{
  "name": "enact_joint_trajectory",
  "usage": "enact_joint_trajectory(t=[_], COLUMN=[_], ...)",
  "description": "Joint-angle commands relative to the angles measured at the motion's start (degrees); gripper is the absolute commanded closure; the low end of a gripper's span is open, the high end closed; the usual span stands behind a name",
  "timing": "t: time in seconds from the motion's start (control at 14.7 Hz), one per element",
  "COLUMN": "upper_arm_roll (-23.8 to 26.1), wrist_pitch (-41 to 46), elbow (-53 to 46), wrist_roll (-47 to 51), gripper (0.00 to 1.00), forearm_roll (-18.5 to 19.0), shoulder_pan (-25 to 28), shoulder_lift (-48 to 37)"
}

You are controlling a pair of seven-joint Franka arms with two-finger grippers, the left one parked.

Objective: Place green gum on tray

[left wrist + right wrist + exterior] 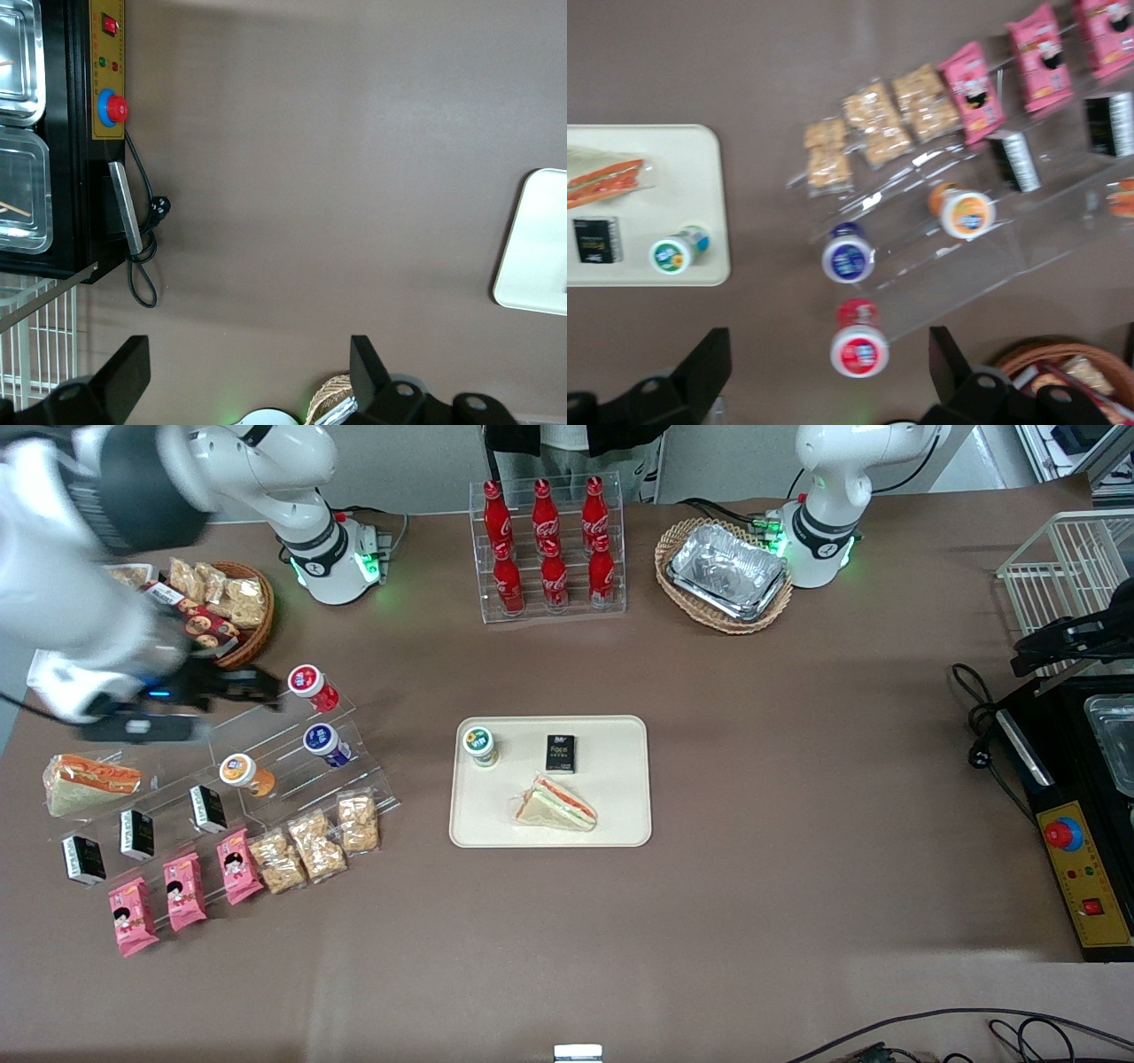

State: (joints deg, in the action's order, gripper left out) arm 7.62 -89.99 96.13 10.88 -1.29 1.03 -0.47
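The green gum [480, 746] stands upright on the cream tray [620, 815], in the tray corner toward the working arm's end and farthest from the front camera. It also shows in the right wrist view [678, 252] on the tray [700, 168]. My gripper [252, 688] is open and empty, raised above the clear display stand [292, 753] beside the red-lidded canister [309, 684], well apart from the tray. In the wrist view the gripper [828, 372] straddles the red-lidded canister [858, 348] from above.
On the tray lie a black packet [560, 753] and a wrapped sandwich [556, 804]. The stand holds blue-lidded [322, 742] and orange-lidded [243, 771] canisters, black boxes and snack packets. A cola bottle rack [547, 545], a foil tray in a basket [725, 571] and a snack basket [226, 607] stand farther back.
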Motion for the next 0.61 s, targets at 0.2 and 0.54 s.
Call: enact_joint_trajectory(t=[0.2, 0.54], upper_arm_roll=[-11.22, -12.63], wrist_pitch=[1.22, 1.57], elbow=[-2.43, -4.29], wrist_roll=[-12.46, -12.46], gripper=[0.00, 0.00], forearm_roll=[-0.03, 0.33], shoulder_pan=[0.29, 0.12], shoulder_lift=[-2.43, -1.55])
